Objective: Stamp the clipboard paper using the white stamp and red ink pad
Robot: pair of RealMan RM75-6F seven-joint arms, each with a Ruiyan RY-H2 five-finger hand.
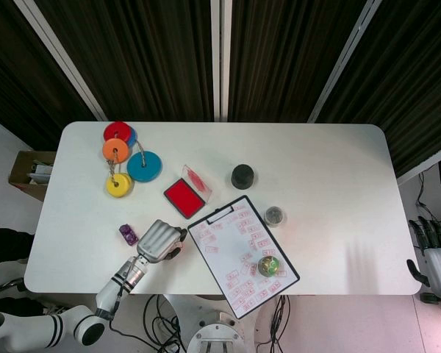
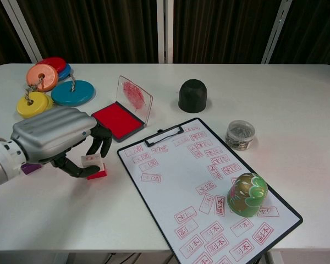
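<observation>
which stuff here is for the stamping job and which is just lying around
For the job: white stamp in the left hand, red ink pad, clipboard paper.

Lying about: coloured discs, black cap, small jar, green-gold ornament, purple piece.

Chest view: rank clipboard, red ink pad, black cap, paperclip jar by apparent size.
1. clipboard, by far the largest.
2. red ink pad, counting its raised clear lid.
3. black cap.
4. paperclip jar, close to the cap and nearer the camera, so those two are not firmly separable.
</observation>
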